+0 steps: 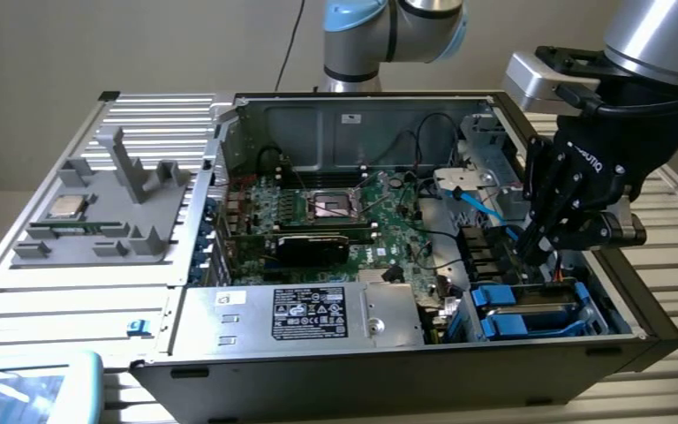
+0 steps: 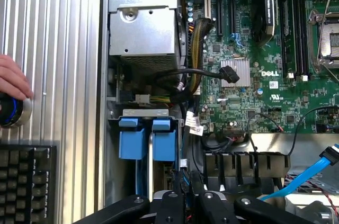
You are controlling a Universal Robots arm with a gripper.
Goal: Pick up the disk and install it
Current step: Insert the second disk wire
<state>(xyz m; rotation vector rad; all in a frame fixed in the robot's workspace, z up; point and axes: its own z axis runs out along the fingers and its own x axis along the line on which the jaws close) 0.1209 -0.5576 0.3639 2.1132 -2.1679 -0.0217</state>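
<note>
I see the open computer case (image 1: 621, 353) with the gripper (image 1: 536, 253) lowered into its drive corner; the disk (image 1: 533, 311) sits in the bay just below the claw; the claw is narrow, nearly closed; my wrist view adds a hand (image 2: 13, 78) on a knob (image 2: 15, 112), beside a keyboard (image 2: 26, 181).
</note>
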